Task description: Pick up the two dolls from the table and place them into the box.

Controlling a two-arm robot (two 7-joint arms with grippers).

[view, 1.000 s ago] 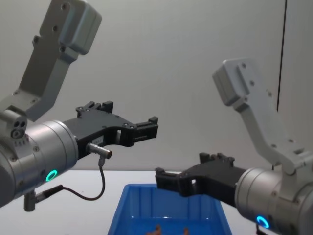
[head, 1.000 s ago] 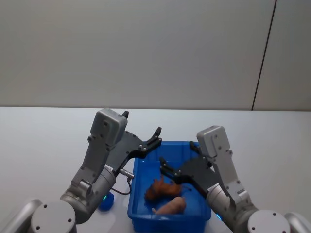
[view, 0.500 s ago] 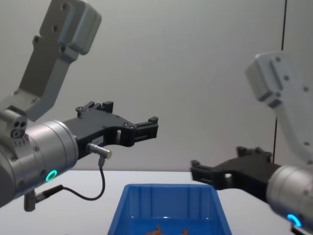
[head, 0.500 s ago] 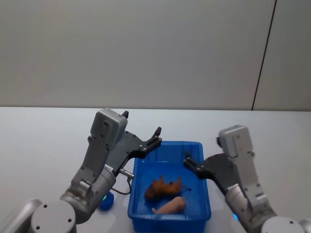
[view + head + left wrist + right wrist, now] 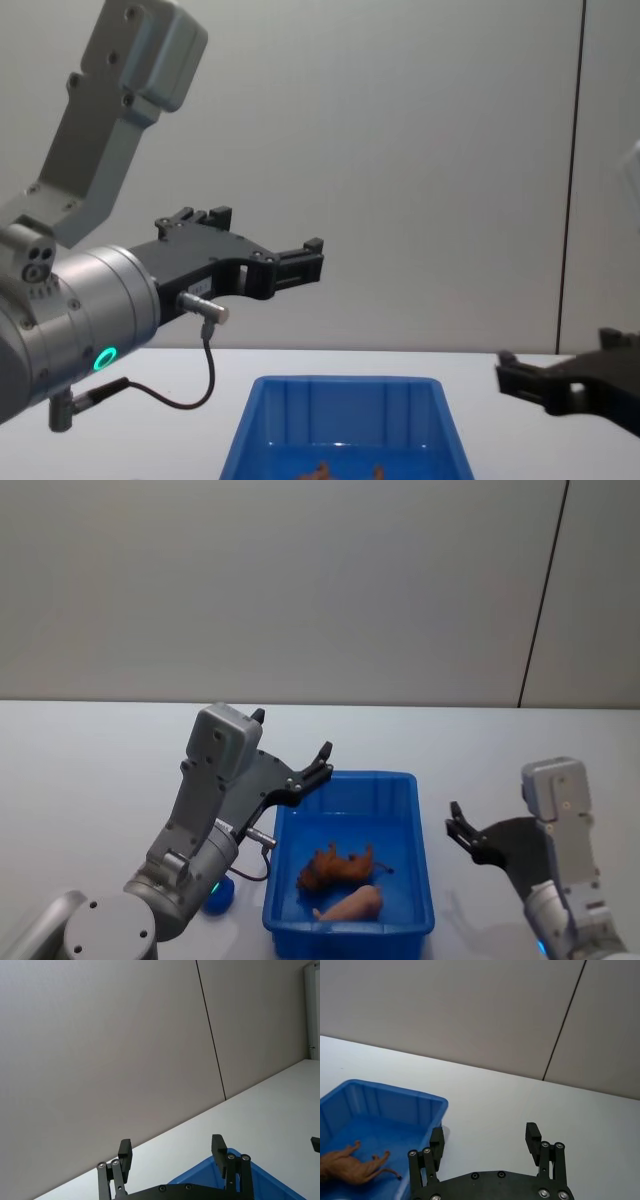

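both dolls are lying inside the box [image 5: 420,880]. the reddish-brown doll [image 5: 335,866] is sprawling near the middle of the floor, and the pale pinkish doll [image 5: 350,905] is lying just beside it toward the near wall. with both in there, the placing looks finished.

that would explain the arms. the left end effector [image 5: 171,1146] is hanging above the box's far left corner, fingers spread wide and carrying nothing. the right end effector [image 5: 485,1132] is equally wide and empty, hovering over the bare bench [image 5: 100,765] to the right of the box and apart from its rim.

whether the two dolls are touching is hard to tell. in the chest view only their tips are peeking up at the bottom edge. the right wrist view is cutting off part of the reddish-brown doll. a small blue object [image 5: 218,897] beside the box is partly hidden by the left arm, and what it is cannot be made out.
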